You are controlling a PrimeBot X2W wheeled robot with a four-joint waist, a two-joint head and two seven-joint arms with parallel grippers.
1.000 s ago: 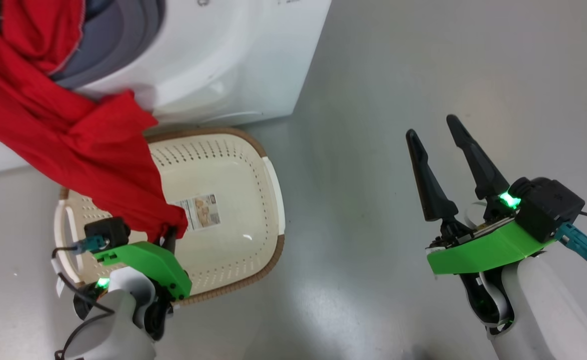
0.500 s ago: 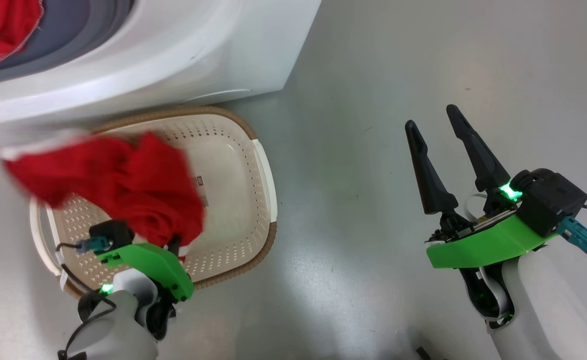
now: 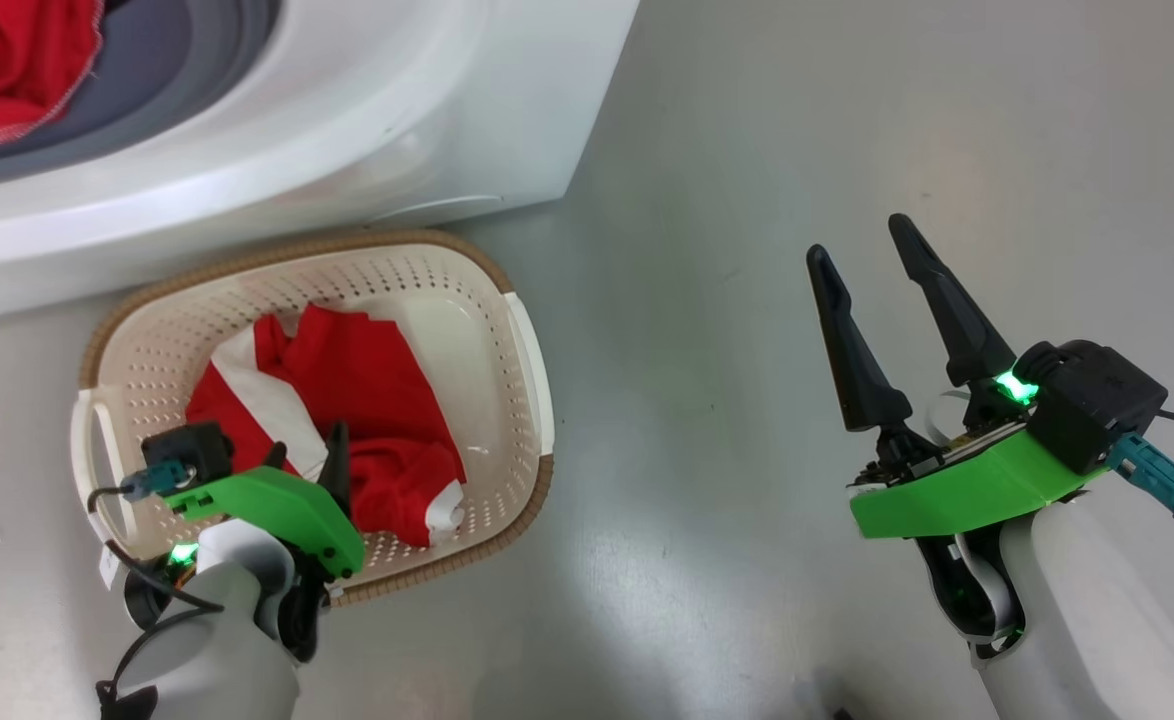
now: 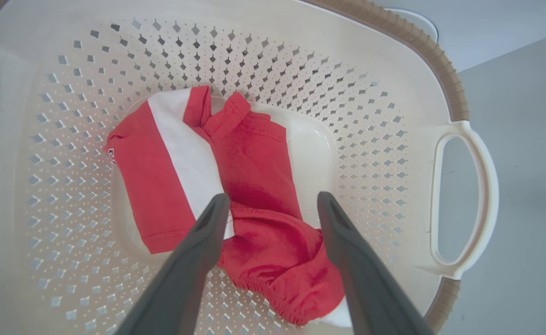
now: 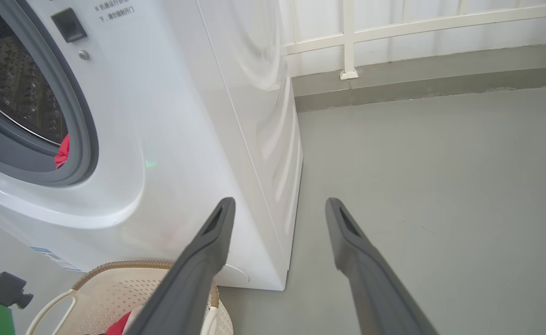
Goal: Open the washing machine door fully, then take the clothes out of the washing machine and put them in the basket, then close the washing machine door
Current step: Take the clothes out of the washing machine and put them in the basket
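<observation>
A red garment with white panels (image 3: 367, 400) lies loose in the cream basket (image 3: 527, 340) on the floor in front of the white washing machine (image 3: 397, 130). My left gripper (image 3: 307, 445) hangs open just above it. The left wrist view has its fingers spread over the garment (image 4: 249, 177), inside the basket's wall (image 4: 370, 116). More red clothes (image 3: 17, 60) sit in the machine's opening, behind the grey rubber ring (image 3: 167, 90). My right gripper (image 3: 858, 240) stands open and empty over bare floor to the right. The washing machine door is out of view.
Grey floor (image 3: 747, 150) stretches right of the basket and machine. In the right wrist view, a white railing (image 5: 347, 42) and a low kerb run behind the machine (image 5: 184, 139), whose steel drum (image 5: 17, 93) shows a bit of red cloth (image 5: 62, 151).
My left gripper has opened and let go of the red garment, which came out of the machine's opening and dropped into the basket. The head camera has shifted slightly. The right arm is unchanged.
</observation>
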